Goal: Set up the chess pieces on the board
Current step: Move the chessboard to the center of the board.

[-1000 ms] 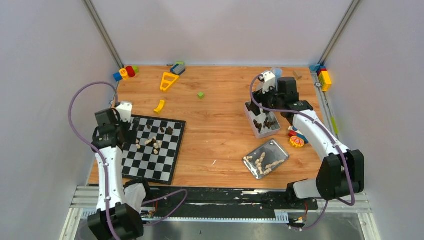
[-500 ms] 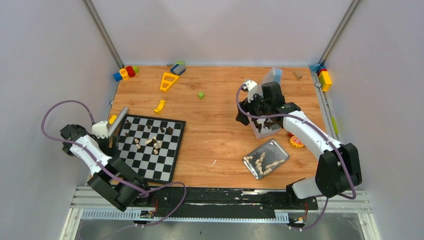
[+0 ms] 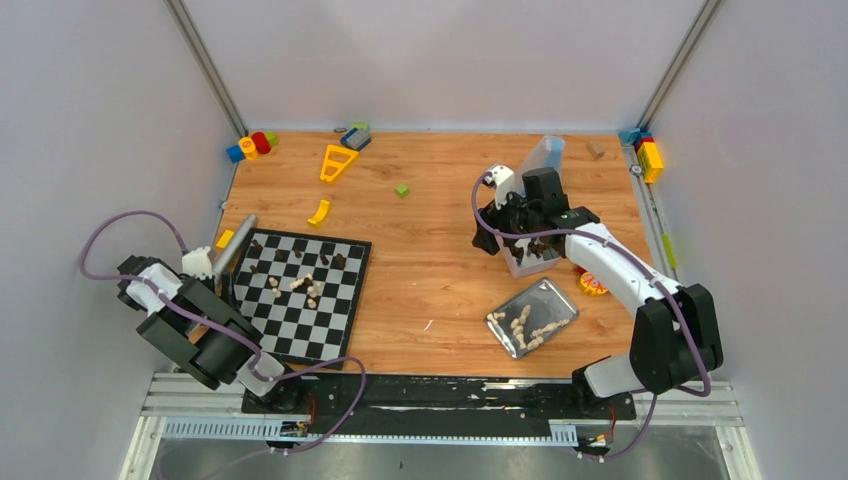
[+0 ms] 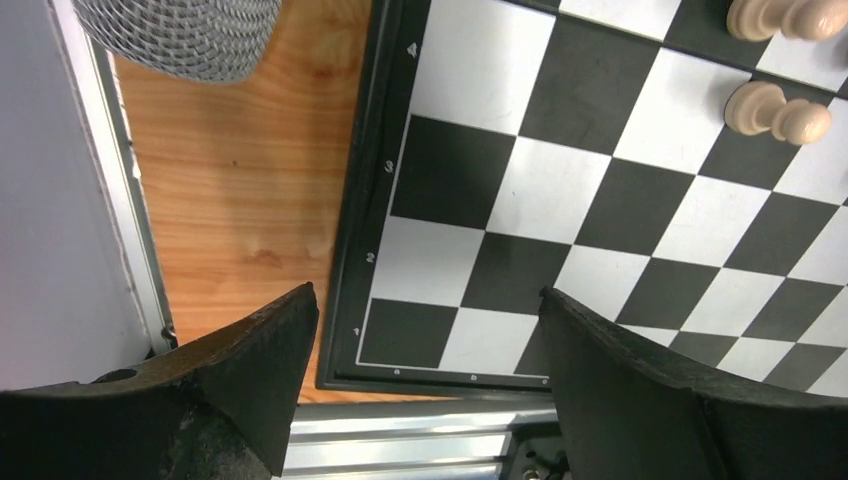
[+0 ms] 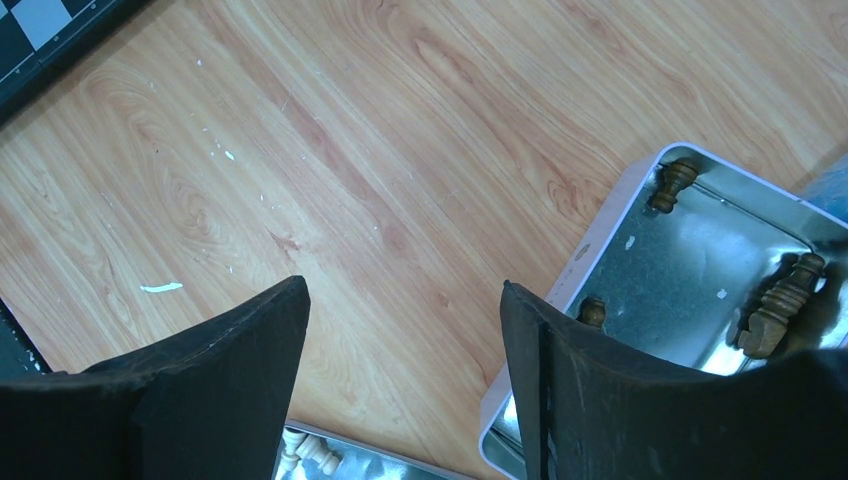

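Both arms hang empty over the table (image 3: 430,215) with the set-up barely begun. My left gripper (image 4: 425,300) hovers above the near left corner of the board (image 3: 290,335), fingers spread wide with nothing between them. My right gripper (image 5: 402,290) is less wide but just as empty, over bare wood beside the corner of the tray of dark pieces (image 5: 600,230).

A loose cluster of cream pieces (image 3: 308,288) lies toward the middle of the board, and a few dark pieces (image 3: 300,254) sit along its far edge. More cream ones wait in a second tray (image 3: 490,320) near the table's near edge, on the right arm's side.

The left arm is nearer the cluster. The closest fallen piece (image 4: 775,108) lies on its side, beyond and to the right of the left fingers. Its long axis runs across the wrist view, roughly in line with the finger gap, so I judge the wrist must turn before closing.

Another cream piece is cut off at the top of that view. The right arm covers part of the dark tray from above. The fallen cream piece in the left wrist view looks like a pawn; the kind of the cut-off one I can't tell.
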`<state>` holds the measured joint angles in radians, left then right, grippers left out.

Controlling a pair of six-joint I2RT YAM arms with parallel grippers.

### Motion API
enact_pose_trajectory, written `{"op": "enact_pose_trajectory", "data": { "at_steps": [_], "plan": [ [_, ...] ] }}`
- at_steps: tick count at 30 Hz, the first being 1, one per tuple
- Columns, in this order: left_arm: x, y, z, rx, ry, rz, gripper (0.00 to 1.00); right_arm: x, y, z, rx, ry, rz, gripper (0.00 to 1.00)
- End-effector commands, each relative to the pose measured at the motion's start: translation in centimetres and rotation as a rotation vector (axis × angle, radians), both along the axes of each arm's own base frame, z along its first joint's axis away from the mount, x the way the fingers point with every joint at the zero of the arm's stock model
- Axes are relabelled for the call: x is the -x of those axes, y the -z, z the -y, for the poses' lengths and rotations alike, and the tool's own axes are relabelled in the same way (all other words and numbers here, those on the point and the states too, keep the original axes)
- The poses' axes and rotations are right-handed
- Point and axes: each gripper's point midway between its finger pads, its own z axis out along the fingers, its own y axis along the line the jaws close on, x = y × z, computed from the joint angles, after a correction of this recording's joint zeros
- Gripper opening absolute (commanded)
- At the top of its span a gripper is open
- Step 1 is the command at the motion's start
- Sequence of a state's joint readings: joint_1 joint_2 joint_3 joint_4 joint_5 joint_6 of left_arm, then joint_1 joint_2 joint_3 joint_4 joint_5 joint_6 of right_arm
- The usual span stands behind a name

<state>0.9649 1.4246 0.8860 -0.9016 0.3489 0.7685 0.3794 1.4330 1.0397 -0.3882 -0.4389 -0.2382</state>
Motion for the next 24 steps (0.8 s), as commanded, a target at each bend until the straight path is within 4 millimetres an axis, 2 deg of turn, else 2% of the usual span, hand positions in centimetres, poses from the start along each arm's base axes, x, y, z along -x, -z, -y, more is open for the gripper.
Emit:
{"op": "enact_pose_trajectory", "data": {
  "at_steps": [1,7,14,19,24],
  "plan": [
    [-2.2,-0.9,-2.0,-0.033,-0.014,0.09,0.9,0.4,-0.2,-0.5,-0.011,-0.039,0.019,0.71],
    [-2.6,-0.1,-0.8,0.033,0.022,0.109,0.9,0.5,0.2,-0.5,-0.007,-0.042,0.013,0.71],
    [-3.4,0.8,3.1,0.06,0.125,0.117,0.86,0.6,0.8,-0.5,-0.003,-0.045,-0.003,0.71],
    [-4.9,0.6,5.7,0.048,0.186,0.131,0.85,0.8,1.1,-0.4,0.003,-0.046,-0.007,0.71],
    [-6.2,-0.5,7.6,0.034,0.236,0.157,0.85,1.1,1.5,-0.2,0.012,-0.048,-0.012,0.71]
  ]
}}
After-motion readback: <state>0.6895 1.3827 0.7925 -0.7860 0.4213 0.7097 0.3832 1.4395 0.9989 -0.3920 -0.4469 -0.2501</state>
